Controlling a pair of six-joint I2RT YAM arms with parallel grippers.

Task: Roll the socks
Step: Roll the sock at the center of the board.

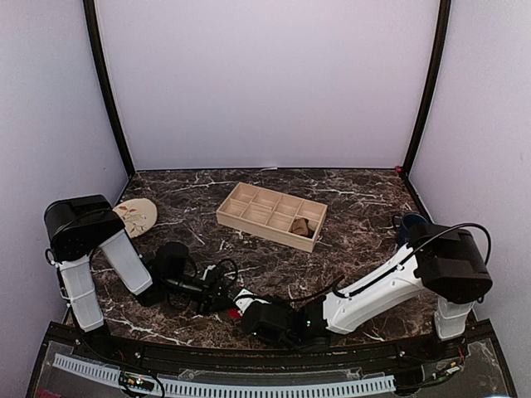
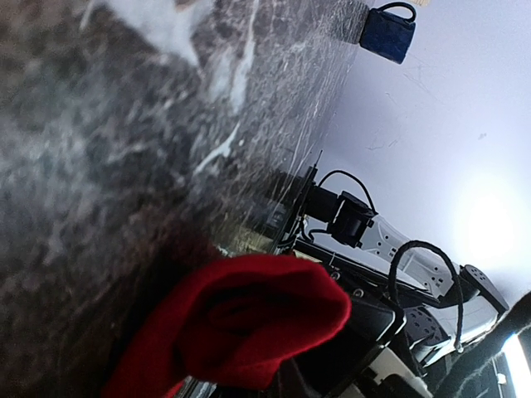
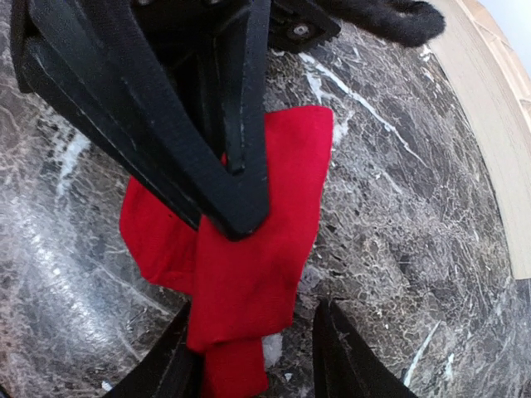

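The left tool [image 3: 239, 207] is pinched shut on the red sock [image 3: 249, 274], which rests crumpled on the dark marble surface [image 1: 357, 199] near its front edge, between the two arms. The right tool [image 3: 257, 352] stands wide, its fingers [image 3: 338, 356] on either side of the sock's lower end without gripping it. The tan sock [image 1: 300, 225] sits bundled in a right-end compartment of the wooden tray [image 1: 241, 209], well apart from the red one.
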